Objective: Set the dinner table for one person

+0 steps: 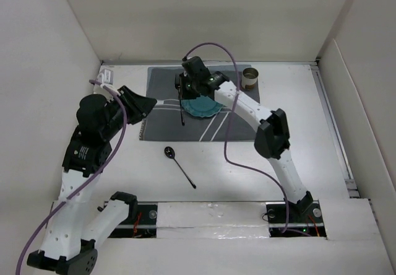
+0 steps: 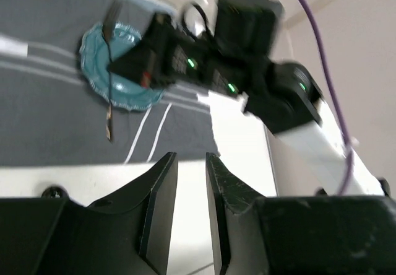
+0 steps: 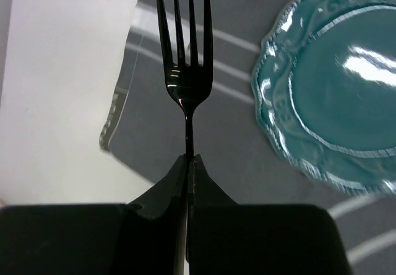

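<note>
The table [image 1: 247, 163] is the wide white surface under everything; a grey striped mat [image 1: 167, 123] lies at its far side with a teal plate [image 1: 201, 109] on it. The step in hand seems to be placing the fork [image 3: 184, 52] on the mat, just left of the plate. The right gripper [image 3: 189, 163] is clamped on its handle, tines pointing away. Next it should lower the fork flat beside the plate, then release. The left gripper [image 2: 192, 163] hangs near the mat's left edge, jaws narrowly apart, holding nothing. A spoon [image 1: 178, 162] lies on the bare table, nearer the arms
</note>
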You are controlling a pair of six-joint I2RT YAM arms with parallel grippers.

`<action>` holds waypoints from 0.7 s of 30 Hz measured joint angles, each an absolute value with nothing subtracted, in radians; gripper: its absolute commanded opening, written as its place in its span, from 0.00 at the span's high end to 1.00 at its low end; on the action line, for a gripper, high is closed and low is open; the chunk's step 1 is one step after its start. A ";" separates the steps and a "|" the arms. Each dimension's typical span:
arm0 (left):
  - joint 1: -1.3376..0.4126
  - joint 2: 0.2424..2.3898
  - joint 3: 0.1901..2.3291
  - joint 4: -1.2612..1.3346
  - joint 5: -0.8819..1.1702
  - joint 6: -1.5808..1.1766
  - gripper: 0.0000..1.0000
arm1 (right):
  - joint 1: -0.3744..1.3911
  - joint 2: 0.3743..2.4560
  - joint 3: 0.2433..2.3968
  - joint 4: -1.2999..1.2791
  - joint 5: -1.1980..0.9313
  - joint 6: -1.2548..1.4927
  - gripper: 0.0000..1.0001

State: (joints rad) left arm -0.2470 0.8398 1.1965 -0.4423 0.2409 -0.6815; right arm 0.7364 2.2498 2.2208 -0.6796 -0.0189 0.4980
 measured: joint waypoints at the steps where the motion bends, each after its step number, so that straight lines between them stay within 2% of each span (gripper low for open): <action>1: -0.253 0.828 1.178 -0.459 0.233 -0.688 0.77 | 0.733 2.305 2.267 -0.674 -0.026 0.510 1.00; 8: -0.324 0.850 1.166 -0.543 0.171 -0.688 0.76 | 0.732 2.584 2.501 -0.658 -0.072 0.601 1.00; 21: -0.374 0.890 1.153 -0.557 0.121 -0.663 0.74 | 0.693 2.733 2.574 -0.522 -0.134 0.742 1.00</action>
